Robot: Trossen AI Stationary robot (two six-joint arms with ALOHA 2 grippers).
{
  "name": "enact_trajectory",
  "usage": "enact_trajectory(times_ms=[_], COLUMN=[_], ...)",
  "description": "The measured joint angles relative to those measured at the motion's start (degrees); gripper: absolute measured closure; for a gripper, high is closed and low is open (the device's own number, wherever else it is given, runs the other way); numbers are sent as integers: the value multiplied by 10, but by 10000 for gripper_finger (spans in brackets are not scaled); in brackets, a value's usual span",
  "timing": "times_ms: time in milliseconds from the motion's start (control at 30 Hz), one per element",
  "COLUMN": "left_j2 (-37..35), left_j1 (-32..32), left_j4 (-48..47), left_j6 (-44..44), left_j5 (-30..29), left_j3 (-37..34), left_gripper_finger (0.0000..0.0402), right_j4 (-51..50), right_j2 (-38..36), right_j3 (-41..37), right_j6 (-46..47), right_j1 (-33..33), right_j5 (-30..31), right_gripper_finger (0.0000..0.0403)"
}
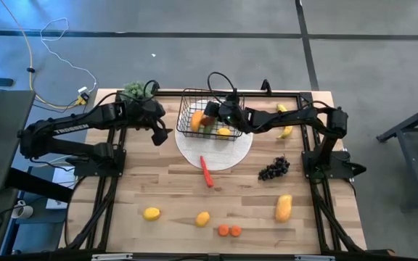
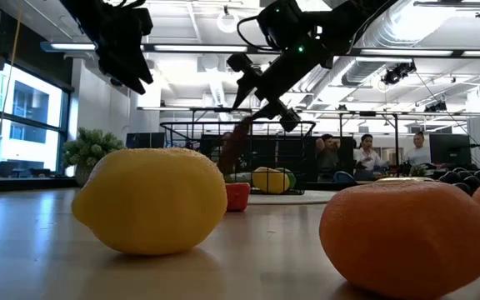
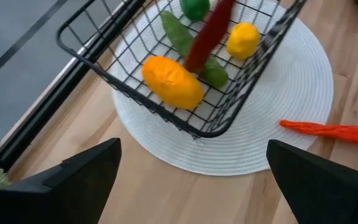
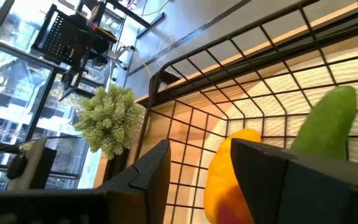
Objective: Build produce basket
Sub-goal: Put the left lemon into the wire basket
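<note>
The black wire basket (image 1: 210, 119) stands on a round white placemat (image 1: 231, 156). In it lie an orange mango (image 3: 173, 82), a lemon (image 3: 243, 39) and a green cucumber (image 3: 194, 53). My right gripper (image 1: 210, 112) hovers over the basket, part open above a dark red chilli (image 3: 207, 34) that slants down into it. My left gripper (image 1: 158, 130) hangs open above the table just left of the basket, touching nothing; its fingers (image 3: 86, 177) stand wide apart. My right gripper has just let go of the red chilli, coming from above and from the table's right. The chilli is slanted below the fingers (image 2: 265, 112), its lower end (image 3: 194, 59) down inside the basket over the cucumber.
On the table lie a second red chilli (image 1: 206, 172), dark grapes (image 1: 273, 169), a banana (image 1: 285, 119), another mango (image 1: 284, 207), two lemons (image 1: 151, 213) (image 1: 202, 218) and small oranges (image 1: 229, 230). A green leafy bunch (image 1: 133, 90) sits at the far left corner. People sit in the room behind.
</note>
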Motion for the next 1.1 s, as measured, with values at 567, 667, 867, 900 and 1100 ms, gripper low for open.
enact_trajectory(times_ms=[567,667,867,900,1100], left_j2=[-14,-14,-14,-14,-14], left_j1=[2,2,2,1,-27], left_j4=[-107,-107,-127,-135,-173], left_j6=[-37,-66,-81,-82,-105], left_j5=[14,38,138,160,242], left_j3=[0,0,0,0,0], left_gripper_finger=[9,9,9,9,9], right_j4=[-6,-6,-8,-9,-24], right_j2=[-72,-90,-121,-126,-150], right_j3=[0,0,0,0,0], right_j6=[-123,-154,-208,-212,-226], right_j1=[6,13,36,40,62], right_j5=[0,-7,-9,-10,-10], right_gripper_finger=[263,263,263,263,263])
